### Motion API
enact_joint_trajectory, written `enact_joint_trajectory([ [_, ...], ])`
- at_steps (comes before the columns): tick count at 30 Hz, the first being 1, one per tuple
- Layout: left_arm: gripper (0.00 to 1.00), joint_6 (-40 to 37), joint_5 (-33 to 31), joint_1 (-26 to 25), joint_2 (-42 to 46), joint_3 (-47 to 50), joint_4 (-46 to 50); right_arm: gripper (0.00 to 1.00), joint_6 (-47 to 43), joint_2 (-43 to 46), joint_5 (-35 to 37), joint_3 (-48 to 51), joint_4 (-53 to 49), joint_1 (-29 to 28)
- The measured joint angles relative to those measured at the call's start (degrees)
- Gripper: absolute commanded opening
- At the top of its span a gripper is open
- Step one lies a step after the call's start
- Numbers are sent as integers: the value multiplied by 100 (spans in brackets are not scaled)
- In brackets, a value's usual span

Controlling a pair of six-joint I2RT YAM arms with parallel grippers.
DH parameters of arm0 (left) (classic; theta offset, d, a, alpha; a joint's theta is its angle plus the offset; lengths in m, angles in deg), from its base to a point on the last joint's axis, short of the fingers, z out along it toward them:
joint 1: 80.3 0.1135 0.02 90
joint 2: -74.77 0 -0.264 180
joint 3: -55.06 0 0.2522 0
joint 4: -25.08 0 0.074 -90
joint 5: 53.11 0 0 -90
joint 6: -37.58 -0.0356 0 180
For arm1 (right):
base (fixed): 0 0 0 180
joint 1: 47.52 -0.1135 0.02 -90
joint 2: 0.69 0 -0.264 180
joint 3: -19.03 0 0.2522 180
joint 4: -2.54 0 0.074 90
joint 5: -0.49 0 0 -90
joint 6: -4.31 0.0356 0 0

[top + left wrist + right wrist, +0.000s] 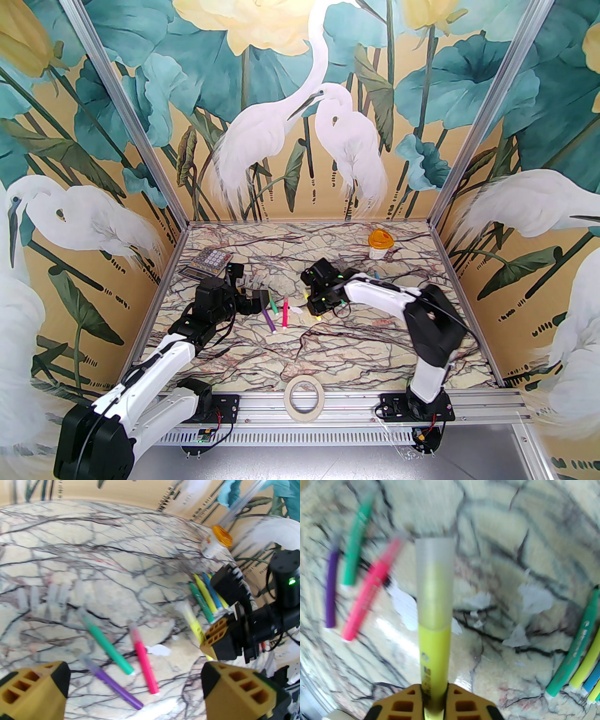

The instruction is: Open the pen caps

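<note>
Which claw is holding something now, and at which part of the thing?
The right claw grips the yellow pen by its body, away from its clear cap. The left claw is open and empty.

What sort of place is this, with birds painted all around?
Likely a robot test booth: a marbled table boxed in by mural panels, a left arm and right arm bolted to its near rail, the right gripper holding a yellow pen, and props like a calculator and tape roll.

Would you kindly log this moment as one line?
right claw: shut on yellow pen | cap: on | left claw: open, empty
</note>
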Motion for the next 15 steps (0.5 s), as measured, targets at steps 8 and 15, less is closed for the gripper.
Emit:
enact_joint_trajectory([
  [8,91,522,1303,0,-752,-59,-916,0,-9,809,-348,538,887,-20],
  [15,87,1075,2247,-2,-1255,-238,-1860,0,-105,960,-525,678,1239,-20],
])
